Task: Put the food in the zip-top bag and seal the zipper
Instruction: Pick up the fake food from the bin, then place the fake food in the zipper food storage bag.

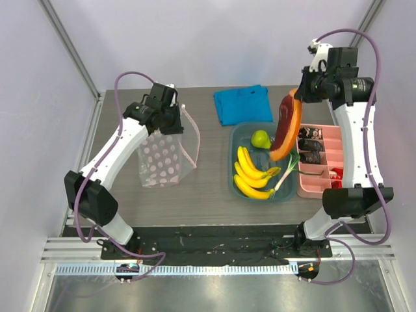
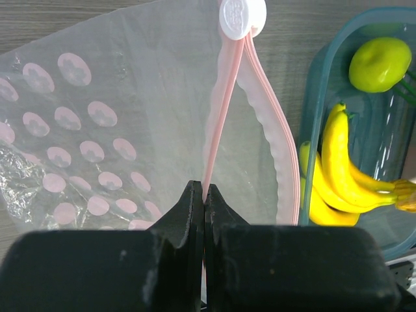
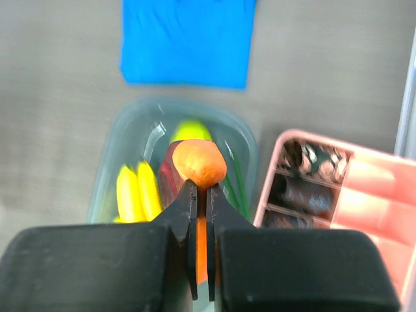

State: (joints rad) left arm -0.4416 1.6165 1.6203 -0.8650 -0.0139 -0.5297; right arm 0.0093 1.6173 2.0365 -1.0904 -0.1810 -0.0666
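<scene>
Overhead, your left claw (image 1: 174, 122) pinches the mouth of the clear dotted soft plastic bag (image 1: 161, 159), which hangs from it down to the desk (image 1: 208, 190). Your right claw (image 1: 300, 91) holds the long orange-red toy food (image 1: 286, 127) above the teal plastic tub (image 1: 233, 170). Count one bag and four foods: the held one, plus one yellow banana bunch (image 1: 250, 172), one green pear-like fruit (image 1: 260, 138) and one green onion stalk (image 1: 286, 172) in the tub.

From the left wrist, the jaws are pressed tight on one lip of the thin pink zipper strip (image 2: 218, 130), with the white slider tab (image 2: 242, 16) at the far end. The film looks limp and slippery, so the firmer strip is your handhold.

From the right wrist, the jaws clamp the held food's end. The view is blurred, but it is probably light, smooth and rigid, so grip it firmly.
</scene>
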